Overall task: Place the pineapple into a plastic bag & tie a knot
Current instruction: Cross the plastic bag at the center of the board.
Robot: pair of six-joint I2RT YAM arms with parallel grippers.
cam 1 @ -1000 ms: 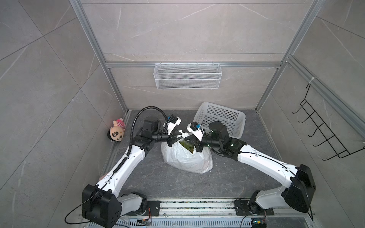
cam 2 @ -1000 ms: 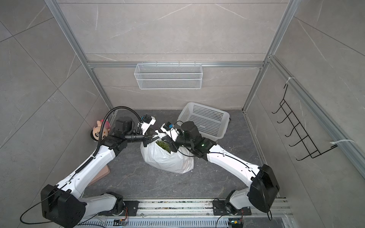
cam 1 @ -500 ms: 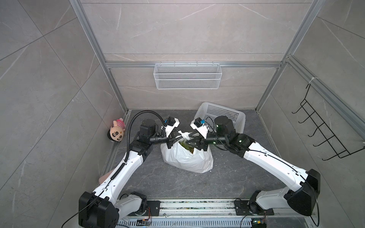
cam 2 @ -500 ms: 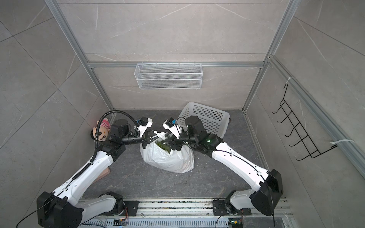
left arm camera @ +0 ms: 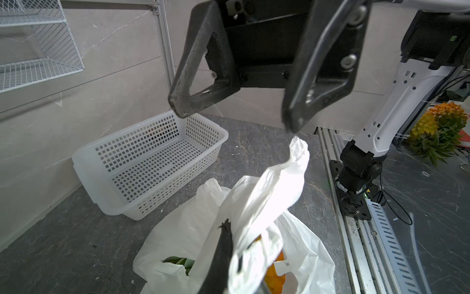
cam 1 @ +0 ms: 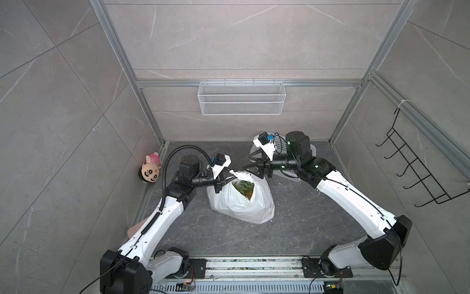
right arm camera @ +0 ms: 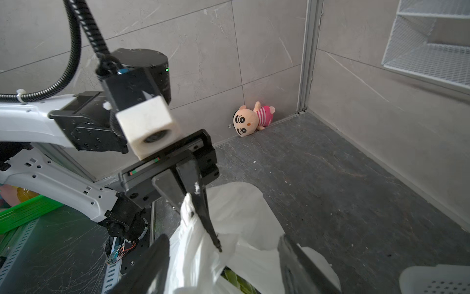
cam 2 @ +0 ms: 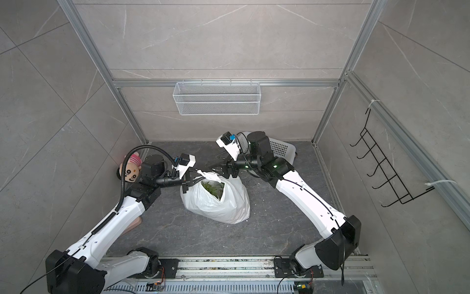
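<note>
While the left hand (cam 1: 225,179) pinches a white handle strip (cam 1: 235,174) at the mouth of the plastic bag (cam 1: 241,203), the right hand (cam 1: 250,165) hangs just beside it, spread wide and gripping nothing, and both top views agree. The bag slumps mid-bench (cam 1: 305,216) with its mouth gaping, and there's the pineapple (cam 1: 244,187) inside, green leaves showing. Behind the right arm in a top view sits a white perforated basket (cam 2: 279,149), and over in the left corner a plush doll (cam 2: 132,168) leans on the wall.

Over to the left wrist camera: the handle strip (left arm camera: 274,193) rises from beside the left hand's dark finger (left arm camera: 221,254). Its tip ends just under one finger of the right hand (left arm camera: 235,117), whose jaws stand far apart with only air between them. Orange pineapple skin (left arm camera: 273,277) peeks out of the bag below.

Right wrist camera now: the left hand (right arm camera: 195,198) is clamped tight on the bunched strip. The right hand's own fingers (right arm camera: 300,264) sit wide to either side of the bag (right arm camera: 241,203), and the doll (right arm camera: 250,119) lies in the far corner.
</note>
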